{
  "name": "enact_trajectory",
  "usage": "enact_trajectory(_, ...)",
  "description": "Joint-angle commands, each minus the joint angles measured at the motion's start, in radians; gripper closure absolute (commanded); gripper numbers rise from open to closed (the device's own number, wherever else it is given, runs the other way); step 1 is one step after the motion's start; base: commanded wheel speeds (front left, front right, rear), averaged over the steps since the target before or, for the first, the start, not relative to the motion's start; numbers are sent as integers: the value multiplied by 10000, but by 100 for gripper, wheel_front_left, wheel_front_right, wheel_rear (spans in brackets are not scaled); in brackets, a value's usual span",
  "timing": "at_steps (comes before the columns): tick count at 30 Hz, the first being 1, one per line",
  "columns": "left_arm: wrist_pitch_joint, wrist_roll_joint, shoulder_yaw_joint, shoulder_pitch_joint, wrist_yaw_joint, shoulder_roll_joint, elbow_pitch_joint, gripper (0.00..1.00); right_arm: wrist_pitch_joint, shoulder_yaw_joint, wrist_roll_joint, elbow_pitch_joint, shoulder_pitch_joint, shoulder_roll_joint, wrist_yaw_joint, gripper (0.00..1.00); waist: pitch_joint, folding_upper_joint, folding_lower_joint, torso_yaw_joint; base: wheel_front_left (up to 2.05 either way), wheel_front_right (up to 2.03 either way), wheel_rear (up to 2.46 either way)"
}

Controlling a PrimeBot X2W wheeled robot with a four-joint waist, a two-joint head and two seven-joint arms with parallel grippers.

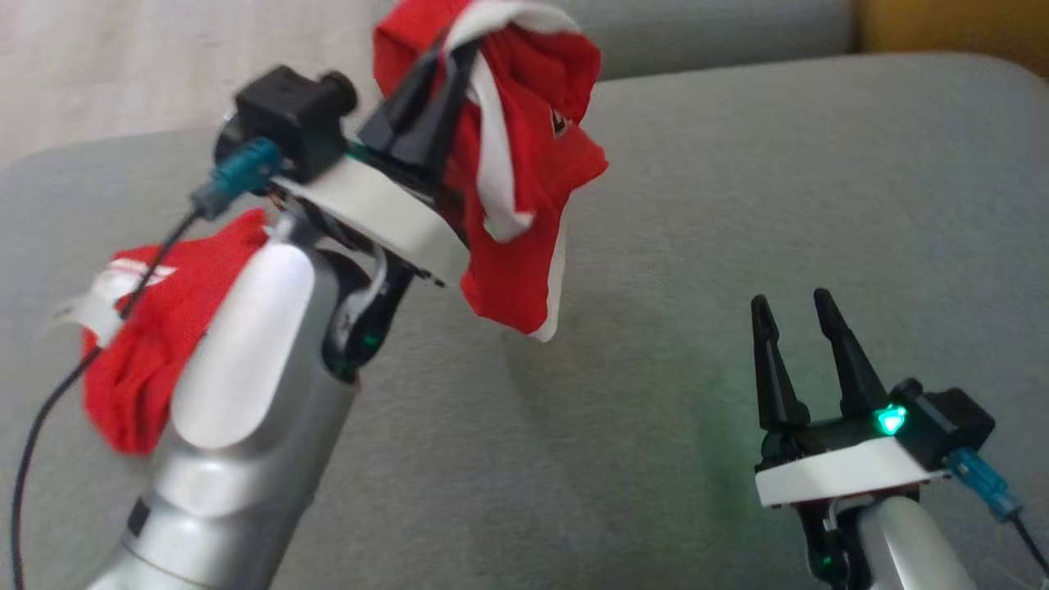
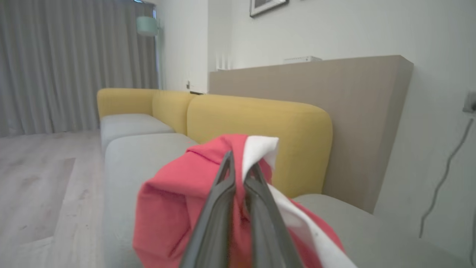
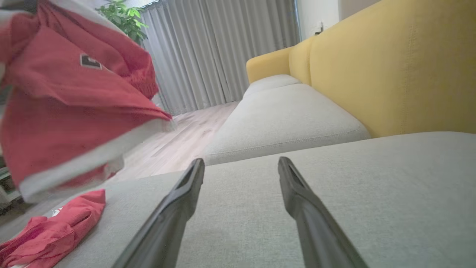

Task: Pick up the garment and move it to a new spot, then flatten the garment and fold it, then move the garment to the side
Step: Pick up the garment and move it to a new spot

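left gripper (image 2: pixel 242 164) clamping bunched red garment (image 1: pixel 524 164) aloft, right gripper (image 1: pixel 792 299) hovering wide, empty; small pinch risking cloth slipping onto cushion (image 1: pixel 737 164)

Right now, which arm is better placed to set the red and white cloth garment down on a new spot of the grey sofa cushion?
Left. The left gripper is shut on the garment, held above the cushion; the right gripper is open, empty, off to the side.

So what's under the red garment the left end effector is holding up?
Grey sofa cushion, with more red cloth lying on it. The left forearm covers part of that cloth, so whether it joins the garment is unclear.
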Motion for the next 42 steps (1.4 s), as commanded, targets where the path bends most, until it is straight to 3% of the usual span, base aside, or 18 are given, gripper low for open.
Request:
enact_trajectory(1,130,55,161,-269,97,227,-355,100,-107,251,113,-441,-434,-52,77,0,346,0,0,-778,0,0,0)
enact_trajectory(11,389,464,-529,-642,72,303,1016,100,-107,608,748,-890,-855,-52,77,0,1299,0,0,-2877,0,0,0)
enact_trajectory(13,214,497,-514,-781,92,283,1515,0,-107,634,888,-914,-880,-52,77,0,1412,0,0,-3141,0,0,0)
enact_trajectory(17,-544,871,-313,-1228,415,427,2523,0,-107,663,1022,-964,-925,-52,77,0,1537,0,0,-3385,0,0,0)
enact_trajectory(21,-1476,896,-13,-1553,631,368,3180,0,-107,544,1015,-1011,-892,-52,77,0,1561,0,0,-3174,0,0,0)
enact_trajectory(33,-3356,904,184,-737,686,697,3160,0,-107,125,447,-831,-716,-52,77,0,966,0,0,-1299,0,0,0)
enact_trajectory(42,-4052,894,416,1720,1545,882,2091,0,-107,-520,64,-633,-316,-52,77,0,310,0,0,186,0,0,0)
